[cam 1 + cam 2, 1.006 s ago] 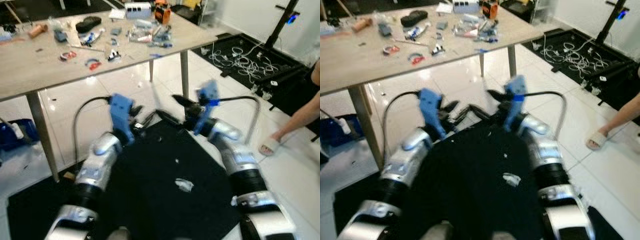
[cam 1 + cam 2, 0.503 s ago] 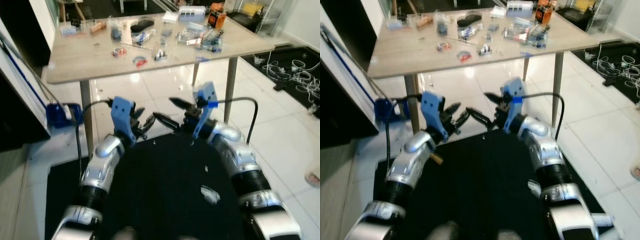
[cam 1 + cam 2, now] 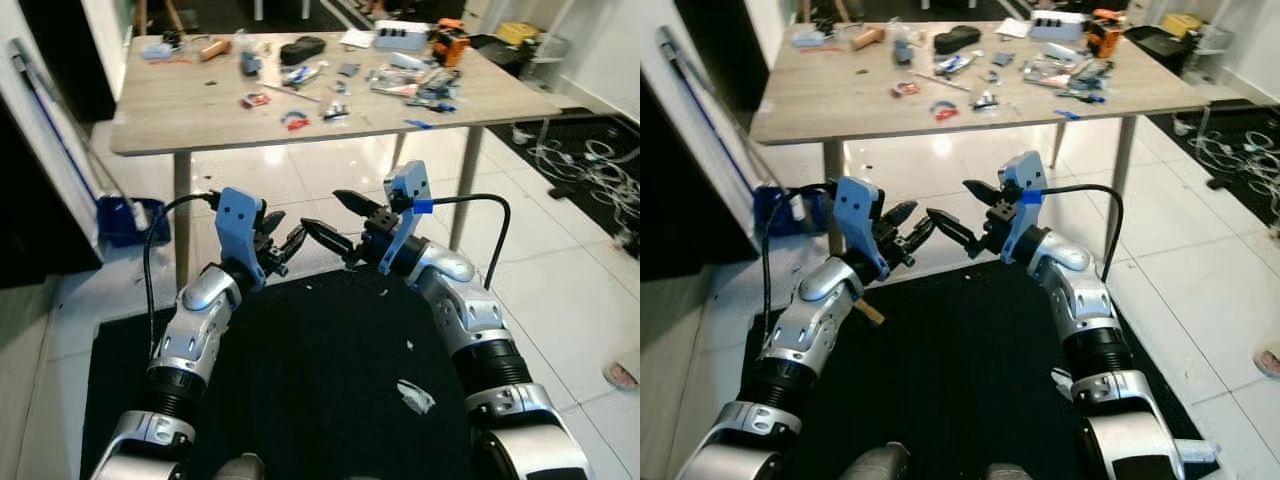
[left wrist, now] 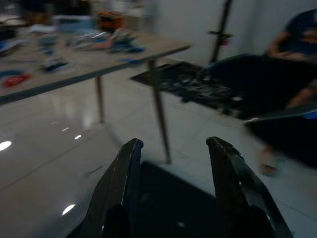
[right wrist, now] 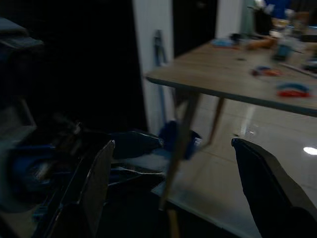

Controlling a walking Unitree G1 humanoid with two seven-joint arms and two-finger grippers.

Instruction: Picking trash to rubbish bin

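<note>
A crumpled white scrap [image 3: 415,396] lies on the black mat [image 3: 300,400] by my right forearm. Smaller white bits [image 3: 384,293] dot the mat nearer the table. A short tan stick-like piece [image 3: 870,313] rests at the mat's left edge. Both arms are raised over the mat's far end. My left gripper [image 3: 288,232] is open with nothing between its fingers [image 4: 126,168]. Facing it, my right gripper [image 3: 320,210] is also open and empty, its fingers [image 5: 99,173] set wide apart.
A wooden table [image 3: 150,125] strewn with small tools and packets stands ahead on thin wooden legs [image 3: 181,215]. A blue container [image 3: 120,220] sits on the floor beneath its left end. White cables [image 3: 590,160] sprawl at the right. A person's foot [image 3: 622,375] shows at the right edge.
The camera has swung left and lifted, so the table now sits centred and a dark wall shows at left. Both grippers stay raised and open in front.
</note>
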